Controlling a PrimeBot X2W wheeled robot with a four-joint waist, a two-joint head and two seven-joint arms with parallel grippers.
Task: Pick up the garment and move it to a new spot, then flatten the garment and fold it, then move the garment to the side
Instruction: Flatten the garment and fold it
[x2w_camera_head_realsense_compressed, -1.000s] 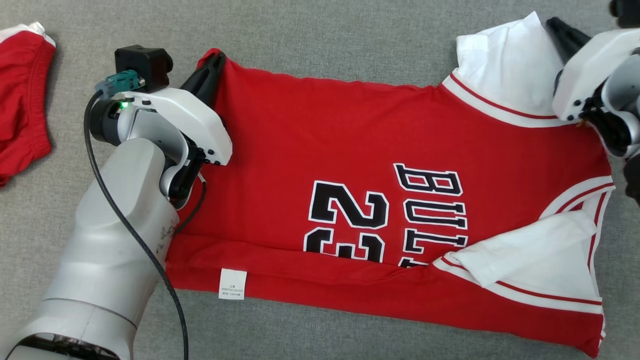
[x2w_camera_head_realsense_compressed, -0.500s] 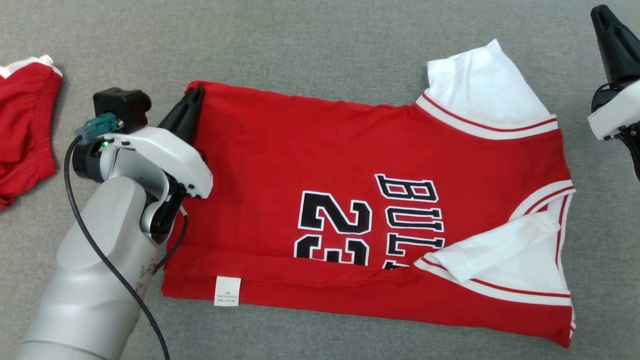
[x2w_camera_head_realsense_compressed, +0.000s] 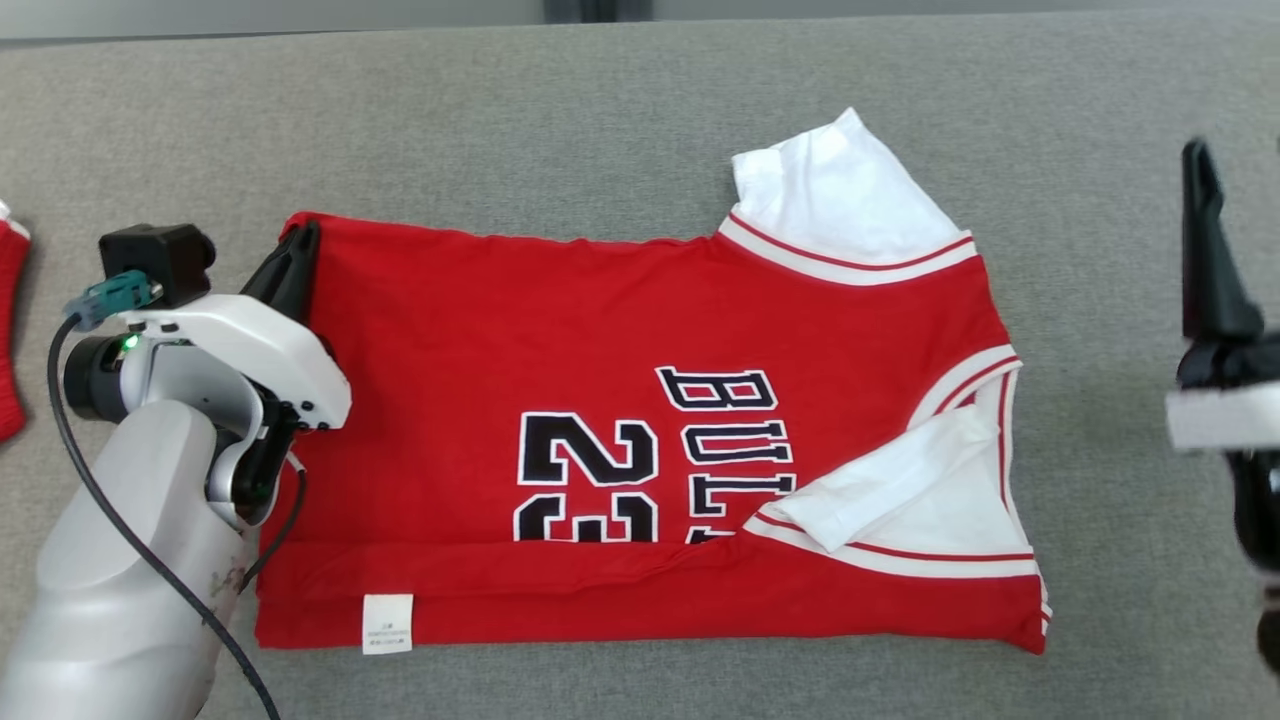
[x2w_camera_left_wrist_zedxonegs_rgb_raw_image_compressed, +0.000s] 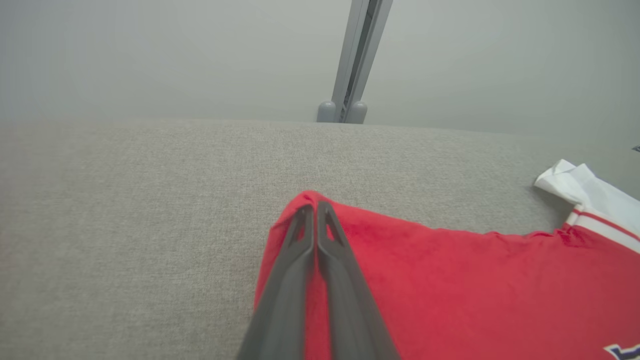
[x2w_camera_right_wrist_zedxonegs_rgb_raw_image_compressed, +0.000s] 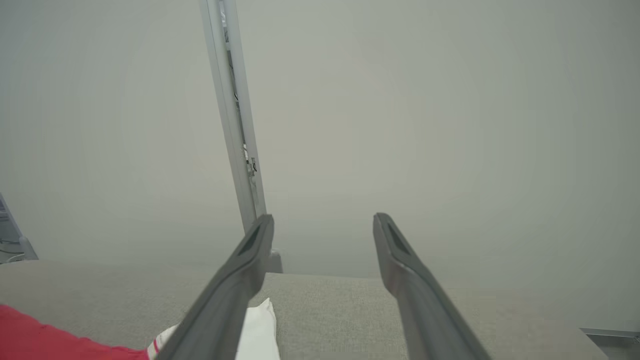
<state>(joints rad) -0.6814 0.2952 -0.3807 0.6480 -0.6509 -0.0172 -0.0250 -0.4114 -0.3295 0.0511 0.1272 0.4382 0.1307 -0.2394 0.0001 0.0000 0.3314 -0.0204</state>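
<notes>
Grey bench (x2w_camera_head_realsense_compressed: 600, 120): my left claw (x2w_camera_left_wrist_zedxonegs_rgb_raw_image_compressed: 315, 206) pinches the jersey (x2w_camera_head_realsense_compressed: 560, 330) corner, right claw (x2w_camera_right_wrist_zedxonegs_rgb_raw_image_compressed: 324, 220) agape well clear, so I fear a one-sided pull skews it.

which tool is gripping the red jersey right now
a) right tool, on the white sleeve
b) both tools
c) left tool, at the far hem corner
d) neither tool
c: the left tool has its fingers closed together on the far hem corner of the jersey, while the right tool has its fingers spread wide and is off to the side, clear of the cloth.
</notes>
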